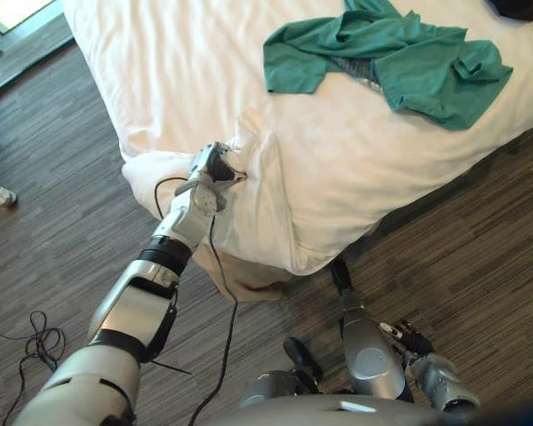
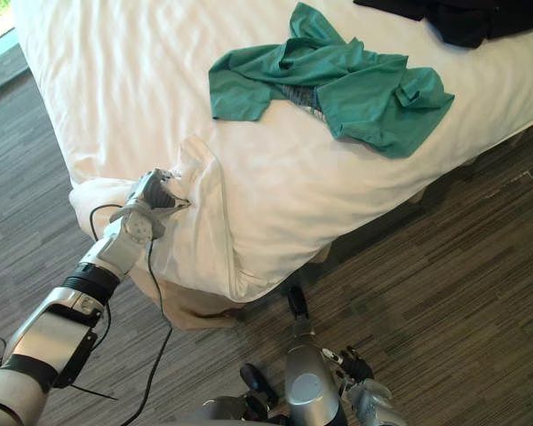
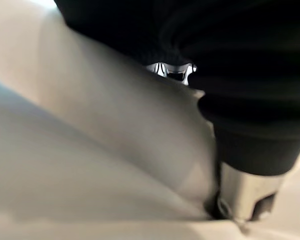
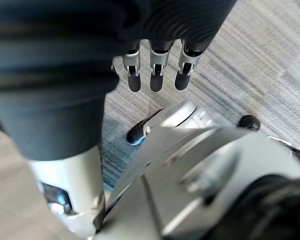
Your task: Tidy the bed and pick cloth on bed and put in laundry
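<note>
White bed [image 1: 160,62] across upper frame; green cloth [image 1: 409,62] left lying upper right, untouched; sheet fold [image 1: 253,142] clamped by curled left hand [image 1: 215,167], centre-left. Fingers of right hand [image 4: 155,70] held loosely apart. Risk: sheet dragged askew if overpulled.

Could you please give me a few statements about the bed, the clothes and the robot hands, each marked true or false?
1. The green garment lies crumpled on top of the white bedcover. True.
2. The left robot hand rests on the green garment. False: it is at the near corner of the white bedcover, well apart from the garment.
3. The right robot hand holds a dark garment. False: it hangs over the floor with relaxed fingers and holds nothing.
4. A dark garment lies on the bed beyond the green one. True.
</note>
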